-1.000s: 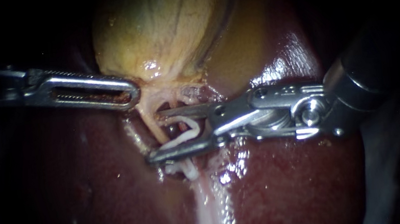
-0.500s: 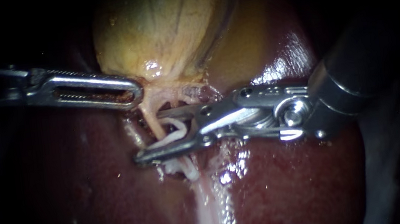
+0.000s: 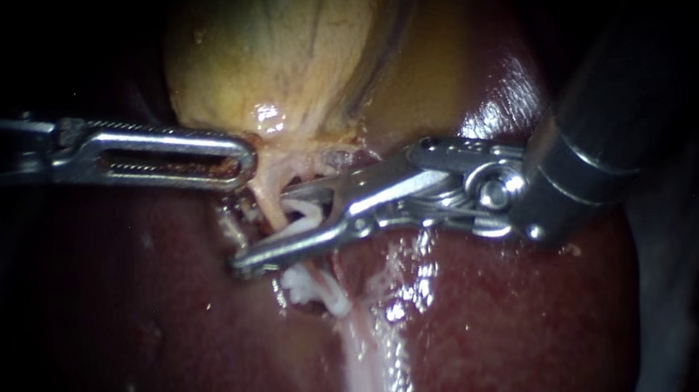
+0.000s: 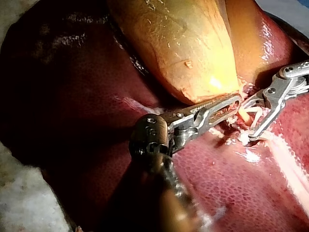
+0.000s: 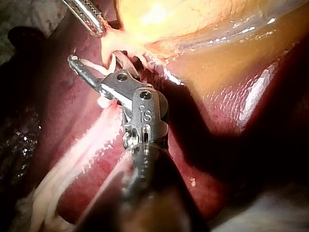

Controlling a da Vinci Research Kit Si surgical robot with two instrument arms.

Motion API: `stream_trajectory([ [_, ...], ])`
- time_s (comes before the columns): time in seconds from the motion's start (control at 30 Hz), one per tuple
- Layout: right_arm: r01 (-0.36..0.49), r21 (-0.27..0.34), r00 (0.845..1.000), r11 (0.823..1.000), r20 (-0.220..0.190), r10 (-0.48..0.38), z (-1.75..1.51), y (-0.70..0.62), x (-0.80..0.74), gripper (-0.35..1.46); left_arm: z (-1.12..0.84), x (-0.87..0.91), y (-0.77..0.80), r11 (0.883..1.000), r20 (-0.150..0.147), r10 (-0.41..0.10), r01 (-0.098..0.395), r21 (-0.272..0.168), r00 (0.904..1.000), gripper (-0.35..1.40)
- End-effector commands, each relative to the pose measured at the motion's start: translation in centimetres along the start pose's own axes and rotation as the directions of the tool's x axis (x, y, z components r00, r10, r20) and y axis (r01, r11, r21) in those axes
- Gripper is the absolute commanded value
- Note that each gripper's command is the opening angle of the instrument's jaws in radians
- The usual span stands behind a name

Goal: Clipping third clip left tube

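Since a second ago the right instrument (image 3: 261, 232) has slid toward the left of the frame and slightly up, so its lower jaw now reaches past the left tube (image 3: 267, 204). That tube, a pale tan strand, sits just left of the frame's centre and runs down from the gallbladder's narrow end. It passes between the right instrument's jaws, which are spread apart and released. One jaw lies above and right of the tube and the other crosses below it. A white clip (image 3: 306, 217) lies in the gap, just right of the tube. Below the lower jaw, more white clips (image 3: 300, 285) sit on the pale strands. From the left edge the left instrument (image 3: 240, 160) reaches in, its jaws clenched on the gallbladder (image 3: 280, 46) at its lower end, just above the tube. Dark red liver (image 3: 486, 312) fills the lower frame.
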Motion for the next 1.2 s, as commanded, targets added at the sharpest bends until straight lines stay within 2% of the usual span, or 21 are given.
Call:
stream_trajectory([
  [0.03,-0.001,0.013,1.0,1.0,-0.001,0.001,0.0,0.0,0.01,0.43,0.0,0.0,0.0,1.0,0.001,0.0,0.0,0.0,1.0,-0.35],
  [0.13,-0.008,0.029,1.0,1.0,0.0,0.008,0.01,0.0,0.01,0.43,0.02,0.0,0.0,1.0,0.0,0.0,0.0,0.001,1.0,-0.35],
  [0.53,-0.023,0.021,1.0,1.0,-0.021,0.023,0.09,0.05,0.06,0.39,0.03,0.0,-0.01,1.0,0.002,0.0,0.0,-0.002,1.0,-0.35],
  [0.67,-0.046,0.011,0.999,0.999,-0.028,0.046,0.06,0.06,0.05,0.27,0.03,0.0,-0.01,1.0,0.002,0.0,0.0,-0.002,1.0,-0.35],
  [0.8,-0.064,0.011,0.998,0.998,-0.029,0.064,0.01,0.06,0.04,-0.01,0.03,0.0,-0.01,1.0,0.002,0.0,0.0,-0.002,1.0,-0.35],
  [0.93,-0.122,0.014,0.992,0.992,-0.03,0.123,-0.03,0.04,0.03,-0.35,0.03,0.0,-0.02,1.0,0.002,0.0,0.0,-0.002,1.0,-0.35],
  [1.2,-0.149,0.02,0.988,0.989,-0.03,0.15,-0.08,0.01,-0.02,-0.35,0.02,0.0,-0.02,1.0,0.003,0.0,0.0,-0.002,1.0,-0.35],
])
